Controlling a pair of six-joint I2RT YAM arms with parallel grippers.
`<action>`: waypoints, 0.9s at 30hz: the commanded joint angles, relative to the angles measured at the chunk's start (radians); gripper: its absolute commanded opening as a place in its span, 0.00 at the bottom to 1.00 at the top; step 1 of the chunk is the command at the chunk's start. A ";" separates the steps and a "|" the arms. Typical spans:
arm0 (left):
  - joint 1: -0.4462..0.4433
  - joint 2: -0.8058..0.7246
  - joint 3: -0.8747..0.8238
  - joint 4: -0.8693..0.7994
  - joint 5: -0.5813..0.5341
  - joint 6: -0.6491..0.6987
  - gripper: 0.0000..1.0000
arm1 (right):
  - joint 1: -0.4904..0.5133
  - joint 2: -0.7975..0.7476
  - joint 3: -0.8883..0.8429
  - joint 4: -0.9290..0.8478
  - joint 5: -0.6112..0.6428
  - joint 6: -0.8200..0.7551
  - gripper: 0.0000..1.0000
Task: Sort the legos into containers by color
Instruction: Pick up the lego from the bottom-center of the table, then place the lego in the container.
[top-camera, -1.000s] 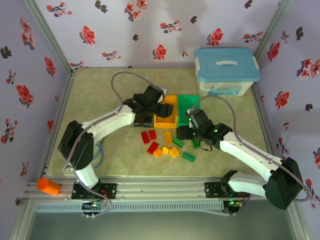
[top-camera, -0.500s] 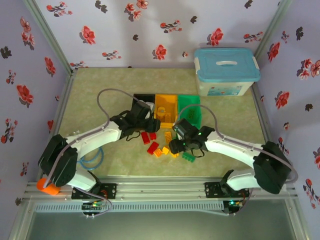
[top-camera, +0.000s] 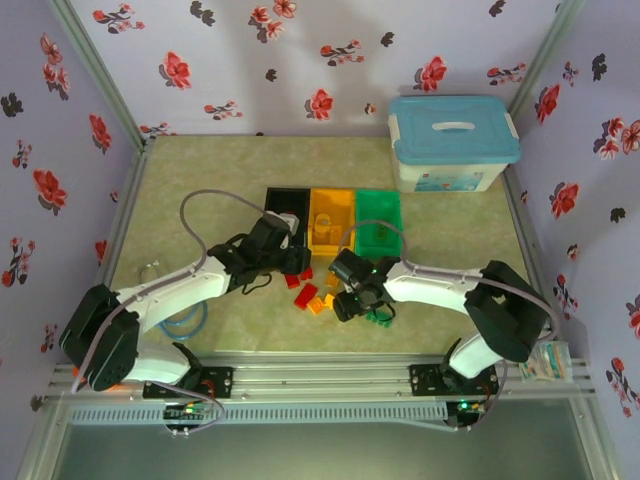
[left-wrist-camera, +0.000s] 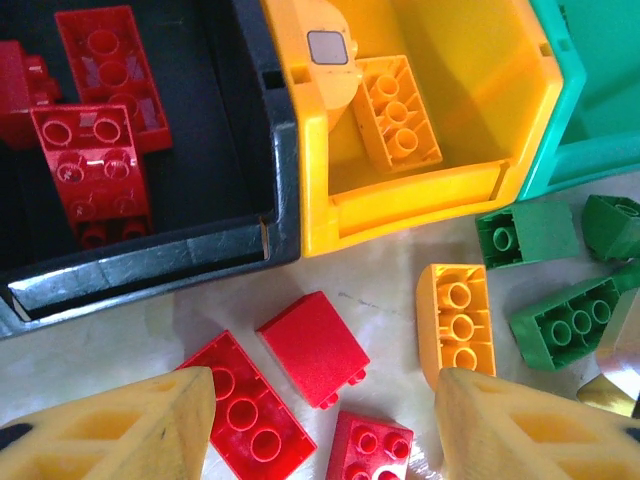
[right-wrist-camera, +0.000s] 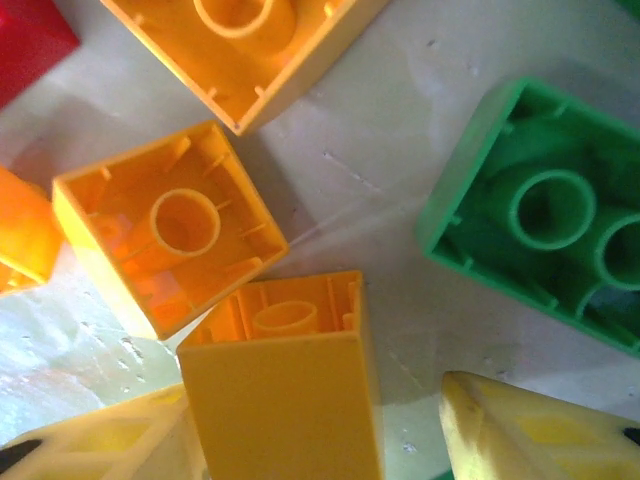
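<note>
by the orange bin (left-wrist-camera: 410, 195), left tool (left-wrist-camera: 322, 420) and right tool (right-wrist-camera: 320, 420) gape empty — the right straddles a likely light, rigid, slick orange brick (right-wrist-camera: 280, 390), best pinched across flat sides.

Three bins abut before me: black bin (left-wrist-camera: 150, 255) holding red bricks (left-wrist-camera: 100, 130), orange bin (left-wrist-camera: 400, 195) holding two orange pieces (left-wrist-camera: 397, 112), and green bin (left-wrist-camera: 565, 120). Loose legos lie scattered beside them — red (left-wrist-camera: 245, 415), orange (left-wrist-camera: 458, 320), green (left-wrist-camera: 565, 325).

Pale lilac wallpaper (top-camera: 250, 95) printed with red and black flowers encloses three sides, grey metal posts (top-camera: 96, 68) in the back corners. The mottled beige-green tabletop (top-camera: 200, 170) is evenly lit; a white plastic tub with light-blue lid (top-camera: 455, 140) sits back right.
</note>
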 joint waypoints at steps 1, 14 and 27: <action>0.001 -0.035 -0.024 0.019 -0.020 -0.025 0.59 | 0.019 0.026 0.039 -0.012 0.025 0.001 0.57; -0.023 -0.090 -0.075 0.010 -0.030 -0.027 0.58 | 0.040 -0.032 0.112 -0.078 0.078 -0.005 0.31; -0.145 -0.148 -0.126 0.000 -0.069 -0.039 0.58 | -0.093 -0.018 0.410 -0.134 0.203 -0.121 0.33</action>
